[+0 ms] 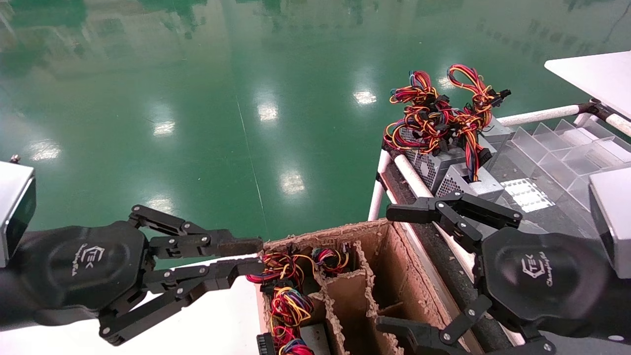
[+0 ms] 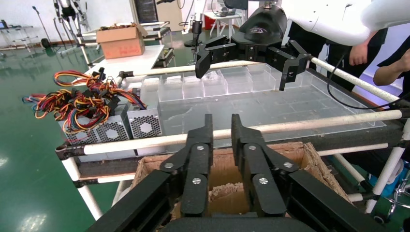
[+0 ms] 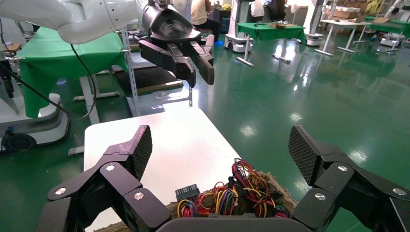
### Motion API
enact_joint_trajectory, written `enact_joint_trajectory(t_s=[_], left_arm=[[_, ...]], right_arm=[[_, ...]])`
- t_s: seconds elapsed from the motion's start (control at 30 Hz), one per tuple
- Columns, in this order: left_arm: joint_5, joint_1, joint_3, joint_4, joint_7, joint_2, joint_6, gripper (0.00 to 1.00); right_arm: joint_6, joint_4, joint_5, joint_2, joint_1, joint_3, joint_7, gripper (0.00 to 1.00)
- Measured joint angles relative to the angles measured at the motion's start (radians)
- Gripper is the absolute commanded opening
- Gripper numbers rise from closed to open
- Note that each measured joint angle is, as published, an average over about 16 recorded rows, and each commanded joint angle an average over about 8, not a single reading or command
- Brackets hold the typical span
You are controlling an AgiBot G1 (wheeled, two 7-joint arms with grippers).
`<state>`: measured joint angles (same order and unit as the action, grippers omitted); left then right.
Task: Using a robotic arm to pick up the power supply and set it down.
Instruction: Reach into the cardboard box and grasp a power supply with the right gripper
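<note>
Grey power supplies (image 1: 443, 165) with perforated faces lie at the far end of a rack, their red, yellow and orange wires (image 1: 436, 116) piled on top; the left wrist view shows them as well (image 2: 118, 128). More coloured wire bundles (image 1: 286, 296) fill the left compartments of a cardboard box (image 1: 345, 231). My right gripper (image 1: 394, 271) hangs wide open over the box's right side, holding nothing (image 3: 221, 152). My left gripper (image 1: 249, 256) hovers at the box's left edge. Its jaws are almost together and hold nothing (image 2: 222, 123).
The rack has white tube rails (image 1: 409, 172) and a clear plastic divider tray (image 1: 567, 143). A white table (image 1: 217, 315) lies under the left gripper, and another white tabletop (image 1: 591, 74) is at the far right. Green floor lies beyond. The box's torn dividers (image 1: 367, 291) stand upright.
</note>
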<state>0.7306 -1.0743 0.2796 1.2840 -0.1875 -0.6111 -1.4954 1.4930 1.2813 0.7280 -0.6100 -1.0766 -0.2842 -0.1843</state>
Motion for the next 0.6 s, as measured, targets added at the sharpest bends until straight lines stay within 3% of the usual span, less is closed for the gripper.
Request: enact_joint_trajectory(t_s=[0.6], left_arm=[[-0.001, 0.000, 0.001, -0.001, 0.001, 0.000, 0.000, 1.00]], right_arm=[[-0.030, -0.030, 0.081, -0.034, -0.003, -0.052, -0.030, 1.00]])
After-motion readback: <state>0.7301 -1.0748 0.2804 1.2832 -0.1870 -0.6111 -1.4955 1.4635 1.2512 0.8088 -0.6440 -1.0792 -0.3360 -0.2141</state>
